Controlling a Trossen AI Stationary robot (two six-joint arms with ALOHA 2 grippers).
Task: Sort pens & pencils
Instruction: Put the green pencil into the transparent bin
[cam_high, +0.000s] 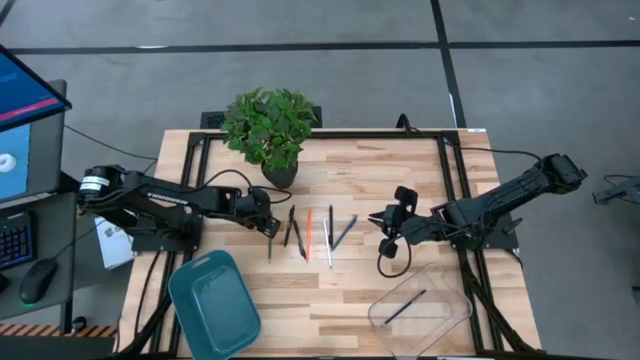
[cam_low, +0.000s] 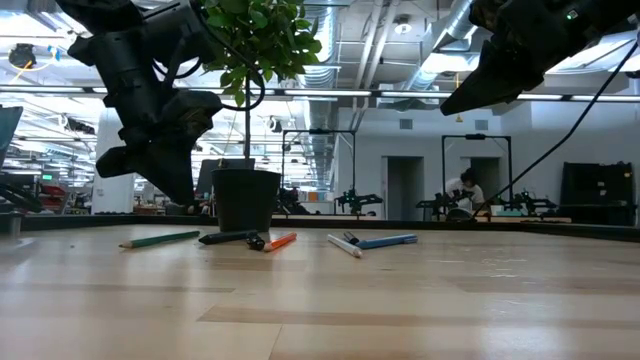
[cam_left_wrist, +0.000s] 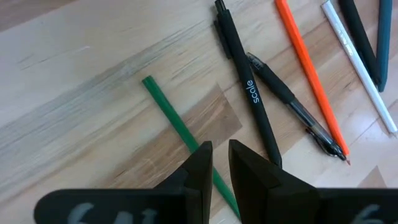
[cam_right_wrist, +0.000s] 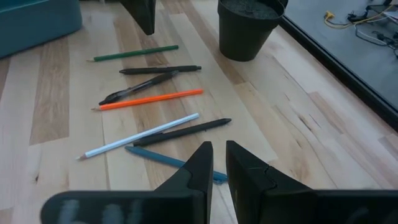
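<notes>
**Pens Spread Mid-Table, Both Grippers Empty**

Hung the left gripper (cam_left_wrist: 221, 171) just above the green pencil (cam_left_wrist: 180, 134), fingers nearly together with a thin gap, clamped on nothing. Lay in a loose row beside that pencil: black pen (cam_left_wrist: 245, 81), dark clear pen (cam_left_wrist: 292, 106), orange pencil (cam_left_wrist: 311, 74), white pencil (cam_left_wrist: 357, 65). Rested further along, a dark pen (cam_right_wrist: 183, 132) and a blue pen (cam_right_wrist: 168, 160). Hovered the right gripper (cam_right_wrist: 219, 168) over the blue pen, fingers narrowly apart, empty. Sat one dark pen (cam_high: 405, 306) alone in the clear bin (cam_high: 455, 318); stood the teal tray (cam_high: 213, 305) near the left arm.
</notes>
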